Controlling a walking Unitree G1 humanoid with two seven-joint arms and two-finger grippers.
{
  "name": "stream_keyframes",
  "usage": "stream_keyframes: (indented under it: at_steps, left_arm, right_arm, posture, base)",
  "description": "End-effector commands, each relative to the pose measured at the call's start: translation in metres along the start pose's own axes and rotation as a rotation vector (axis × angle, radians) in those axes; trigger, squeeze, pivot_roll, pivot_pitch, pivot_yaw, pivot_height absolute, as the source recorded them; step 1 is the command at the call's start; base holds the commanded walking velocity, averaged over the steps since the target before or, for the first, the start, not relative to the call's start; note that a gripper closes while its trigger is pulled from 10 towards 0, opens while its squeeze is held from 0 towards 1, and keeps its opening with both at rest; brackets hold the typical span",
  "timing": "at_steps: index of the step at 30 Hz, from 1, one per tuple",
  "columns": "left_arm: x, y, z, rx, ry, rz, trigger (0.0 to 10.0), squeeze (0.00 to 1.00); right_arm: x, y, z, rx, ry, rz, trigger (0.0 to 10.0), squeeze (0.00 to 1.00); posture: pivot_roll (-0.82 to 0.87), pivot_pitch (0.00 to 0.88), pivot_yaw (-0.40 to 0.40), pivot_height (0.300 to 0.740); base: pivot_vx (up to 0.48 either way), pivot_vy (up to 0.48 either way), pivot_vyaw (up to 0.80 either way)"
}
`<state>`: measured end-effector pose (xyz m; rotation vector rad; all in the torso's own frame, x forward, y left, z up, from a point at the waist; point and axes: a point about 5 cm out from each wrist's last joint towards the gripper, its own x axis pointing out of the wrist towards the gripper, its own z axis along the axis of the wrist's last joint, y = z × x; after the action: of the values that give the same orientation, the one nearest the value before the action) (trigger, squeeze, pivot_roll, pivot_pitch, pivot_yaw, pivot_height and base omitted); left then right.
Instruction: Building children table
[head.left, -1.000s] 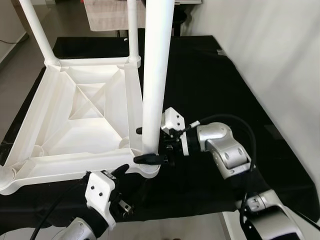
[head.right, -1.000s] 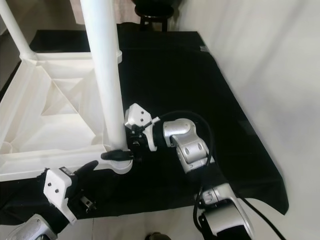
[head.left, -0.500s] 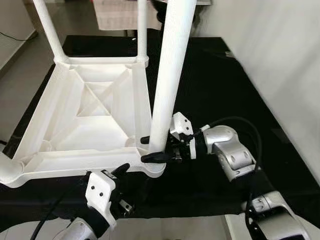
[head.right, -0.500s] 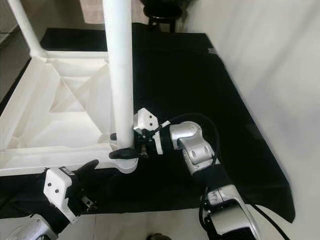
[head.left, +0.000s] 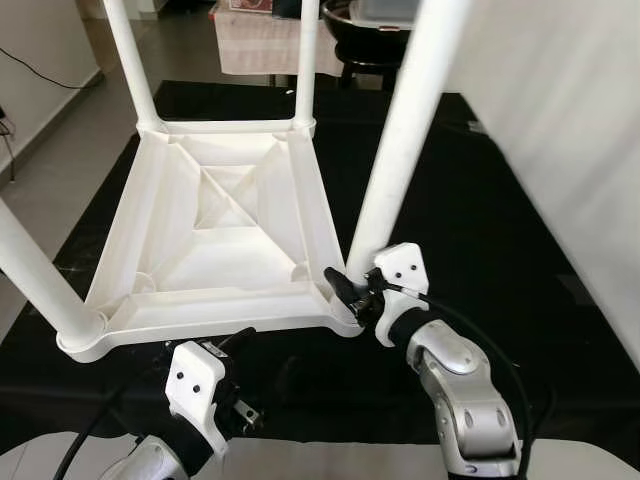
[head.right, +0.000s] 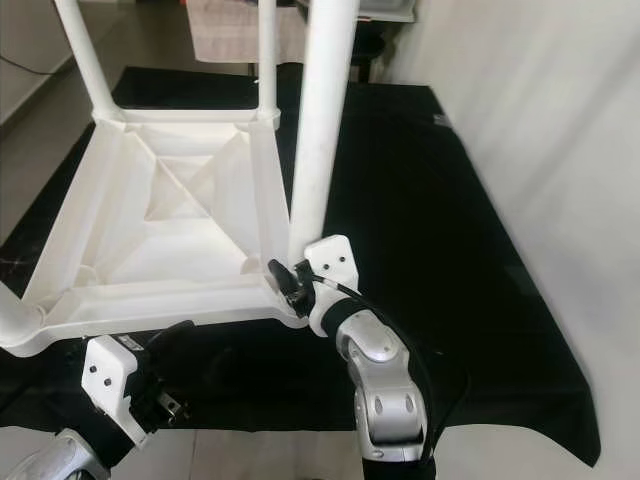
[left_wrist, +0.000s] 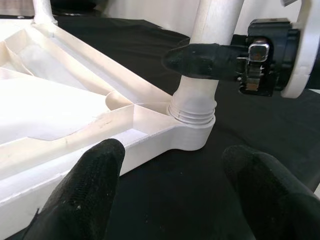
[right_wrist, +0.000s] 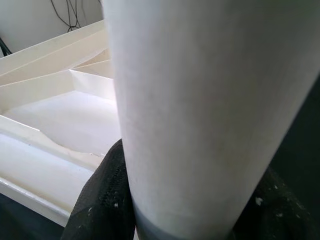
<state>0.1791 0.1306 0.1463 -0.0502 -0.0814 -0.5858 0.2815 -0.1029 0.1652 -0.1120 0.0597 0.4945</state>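
1. White plastic table top (head.left: 215, 245): one, lying upside down on the black cloth (head.left: 480, 230), ribbed underside facing up.
2. White table legs: four, each standing up from a corner socket. The far left leg (head.left: 130, 60), the far right leg (head.left: 306, 55) and the near left leg (head.left: 35, 275) are untouched by either gripper.
3. Near right leg (head.left: 400, 160): one, seated in its threaded corner socket (left_wrist: 192, 122), leaning slightly.
4. Right gripper (head.left: 348, 290): fingers narrowed onto the base of the near right leg, one black finger (left_wrist: 205, 60) pressed across it just above the socket.
5. Left gripper (left_wrist: 170, 187): fingers spread wide, holding nothing, low at the table top's near edge, facing the socket.
6. Dark stool (head.left: 365, 25): one, beyond the cloth's far edge.
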Motion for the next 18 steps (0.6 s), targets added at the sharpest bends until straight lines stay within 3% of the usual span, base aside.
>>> stream_keyframes:
  at_steps: [1, 3, 4, 5, 6, 8, 10, 11, 12, 13, 14, 15, 18]
  left_arm:
    - [-0.002, 0.002, -0.005, -0.003, 0.02, 0.007, 10.0, 0.0]
    - [-0.002, 0.002, -0.005, -0.002, 0.019, 0.011, 10.0, 0.0]
    - [-0.002, 0.002, -0.005, -0.002, 0.019, 0.013, 10.0, 0.0]
    - [-0.002, 0.002, -0.005, -0.003, 0.019, 0.013, 10.0, 0.0]
    - [-0.002, 0.001, -0.006, -0.004, 0.02, 0.01, 10.0, 0.0]
    - [-0.002, 0.001, -0.006, -0.005, 0.021, 0.008, 10.0, 0.0]
    - [-0.002, 0.0, -0.006, -0.008, 0.021, 0.005, 10.0, 0.0]
    - [-0.002, 0.0, -0.006, -0.008, 0.021, 0.005, 10.0, 0.0]
    - [-0.002, 0.0, -0.006, -0.009, 0.021, 0.004, 10.0, 0.0]
    - [-0.002, -0.001, -0.006, -0.01, 0.02, 0.002, 10.0, 0.0]
    - [-0.002, -0.002, -0.006, -0.011, 0.02, 0.002, 10.0, 0.0]
    - [-0.002, -0.002, -0.006, -0.011, 0.019, 0.001, 10.0, 0.0]
    - [-0.002, -0.004, -0.005, -0.013, 0.019, 0.0, 10.0, 0.0]
  right_arm:
    - [-0.001, -0.008, -0.022, -0.023, 0.131, -0.037, 10.0, 0.0]
    - [0.002, -0.006, -0.017, -0.029, 0.107, -0.004, 10.0, 0.0]
    - [0.004, -0.001, -0.012, -0.023, 0.092, 0.03, 10.0, 0.15]
    - [0.008, 0.006, -0.005, 0.015, 0.068, 0.096, 10.0, 1.0]
    - [0.012, 0.011, 0.003, 0.025, 0.025, 0.171, 10.0, 1.0]
    - [0.013, 0.014, 0.009, 0.029, 0.0, 0.208, 10.0, 1.0]
    - [0.017, 0.018, 0.023, 0.004, -0.07, 0.405, 10.0, 1.0]
    - [0.017, 0.018, 0.023, 0.004, -0.07, 0.405, 10.0, 1.0]
    - [0.016, 0.018, 0.027, -0.021, -0.078, 0.553, 10.0, 1.0]
    - [0.016, 0.015, 0.029, -0.088, -0.069, 0.701, 10.0, 0.64]
    - [0.016, 0.011, 0.03, -0.135, -0.054, 0.786, 10.0, 0.64]
    - [0.015, 0.009, 0.03, -0.16, -0.042, 0.833, 10.0, 0.0]
    - [0.018, 0.003, 0.031, -0.224, -0.011, 0.917, 10.0, 0.0]
  posture:
    - [-0.18, 0.145, -0.091, 0.74]
    - [-0.18, 0.139, -0.09, 0.74]
    - [-0.18, 0.138, -0.09, 0.74]
    - [-0.18, 0.135, -0.092, 0.74]
    - [-0.18, 0.133, -0.092, 0.74]
    - [-0.18, 0.132, -0.091, 0.74]
    - [-0.18, 0.131, -0.09, 0.74]
    - [-0.18, 0.131, -0.09, 0.74]
    - [-0.17, 0.133, -0.092, 0.74]
    - [-0.16, 0.136, -0.091, 0.74]
    - [-0.16, 0.136, -0.092, 0.74]
    - [-0.16, 0.136, -0.092, 0.74]
    - [-0.15, 0.143, -0.094, 0.74]
  base:
    - [0.0, 0.0, 0.0]
    - [0.0, 0.0, 0.0]
    - [0.0, 0.0, 0.0]
    - [0.0, 0.0, 0.0]
    - [0.0, 0.0, 0.0]
    - [0.0, 0.0, 0.0]
    - [0.0, 0.0, 0.0]
    - [0.0, 0.0, 0.0]
    - [0.0, 0.0, 0.0]
    - [0.0, 0.0, 0.0]
    - [0.0, 0.0, 0.0]
    - [0.0, 0.0, 0.0]
    - [0.0, 0.0, 0.0]
